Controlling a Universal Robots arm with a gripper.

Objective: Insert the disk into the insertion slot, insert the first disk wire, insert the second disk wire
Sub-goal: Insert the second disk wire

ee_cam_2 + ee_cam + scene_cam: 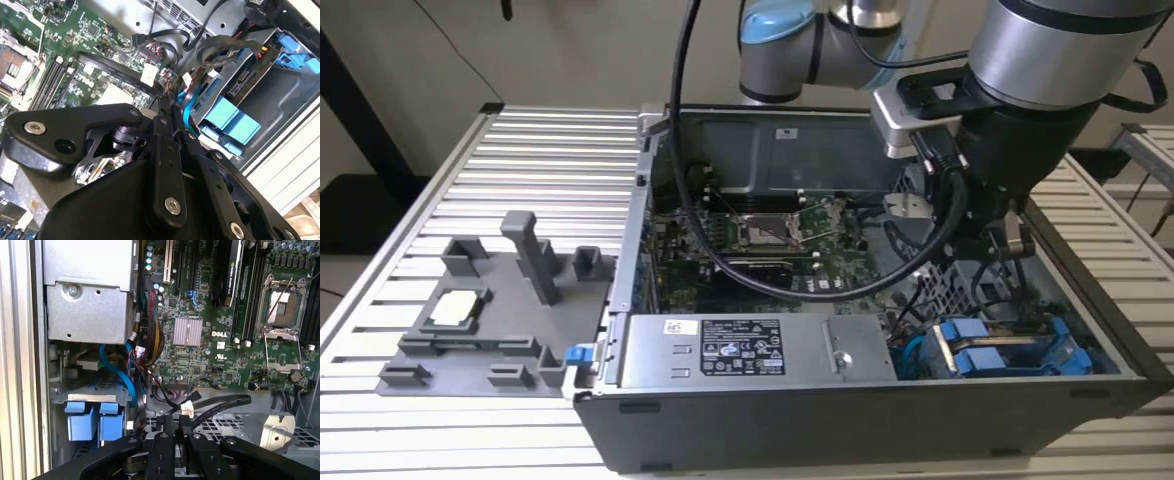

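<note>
Inside the grey metal insertion slot, rectangular blue carrier tabs show.

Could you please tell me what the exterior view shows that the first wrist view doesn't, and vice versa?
The exterior view adds the robot arm and a grey fixture tray on the slatted table. The first wrist view adds a silver heatsink on the motherboard and a black flat cable. Both share the processor socket, the grey power-supply box and the blue tabs in the drive bay.

I'm seeing my arm showing silver tubing with pale-blue joint caps, a black cable trailing, and a black, screw-studded gripper.
</note>
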